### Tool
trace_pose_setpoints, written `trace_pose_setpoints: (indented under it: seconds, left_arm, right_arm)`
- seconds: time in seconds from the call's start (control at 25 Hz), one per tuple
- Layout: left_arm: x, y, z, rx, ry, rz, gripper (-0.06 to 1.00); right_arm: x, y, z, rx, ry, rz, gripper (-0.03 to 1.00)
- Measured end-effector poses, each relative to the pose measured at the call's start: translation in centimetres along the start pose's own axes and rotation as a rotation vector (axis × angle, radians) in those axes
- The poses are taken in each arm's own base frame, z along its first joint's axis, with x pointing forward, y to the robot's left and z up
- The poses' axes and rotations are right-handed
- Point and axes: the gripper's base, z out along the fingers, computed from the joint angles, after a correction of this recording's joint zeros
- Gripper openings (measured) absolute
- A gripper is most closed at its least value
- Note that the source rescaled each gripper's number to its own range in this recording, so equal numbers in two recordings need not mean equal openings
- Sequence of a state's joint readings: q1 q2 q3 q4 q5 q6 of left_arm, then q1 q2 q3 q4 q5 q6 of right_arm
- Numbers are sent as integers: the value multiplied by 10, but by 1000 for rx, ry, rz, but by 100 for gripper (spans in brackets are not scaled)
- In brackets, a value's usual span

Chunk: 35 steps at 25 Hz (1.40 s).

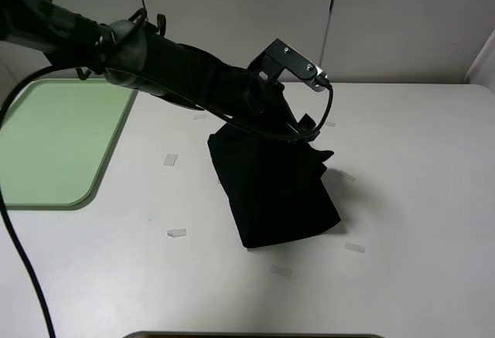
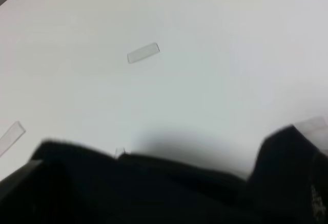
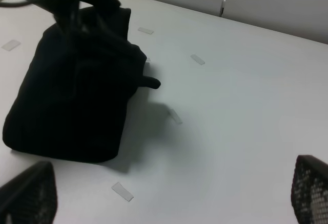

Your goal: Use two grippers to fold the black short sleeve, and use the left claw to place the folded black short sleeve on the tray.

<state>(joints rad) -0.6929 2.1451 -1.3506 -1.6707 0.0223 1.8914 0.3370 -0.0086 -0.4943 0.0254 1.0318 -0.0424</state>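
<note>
Shirt (image 1: 274, 191): black, folded into a compact bundle, lying near the middle of the table (image 1: 418, 168) among small tape strips (image 1: 176, 233), well apart from the green tray (image 1: 46, 141) at the table's left edge. Left claw (image 1: 303, 132): extends from the tray side to the bundle's far edge and touches the cloth; its fingers merge with the black fabric, but they are wide open and do not pinch it. Right gripper (image 3: 171, 196): above bare table beside the bundle, fingers (image 3: 31, 196) spread wide, empty.
</note>
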Motion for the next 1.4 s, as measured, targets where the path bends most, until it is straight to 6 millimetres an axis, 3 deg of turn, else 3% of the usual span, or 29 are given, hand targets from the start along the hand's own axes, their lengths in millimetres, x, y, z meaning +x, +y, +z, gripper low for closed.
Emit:
trace_pose_setpoints:
  seconds: [0.44,0.6,0.84,1.0,1.24,1.4]
  left_arm:
    - [24,4,48,1,52,-11,100]
    - [28,6,54,-11,63,-18,100]
    - [19,8,50,-22,39,-12,100]
    - [-11,11,29,-54,-30,-13,100]
    - [-70,12,-36,-56,-203,-241,100]
    - [-66,8,-81,-43,-214,-381,100]
  right_arm:
    - [0,0,0,0,0,0,100]
    - [0,0,0,0,0,0,100]
    - [0,0,0,0,0,0,100]
    - [0,0,0,0,0,0,100]
    - [0,0,0,0,0,0,100]
    - [0,0,0,0,0,0,100]
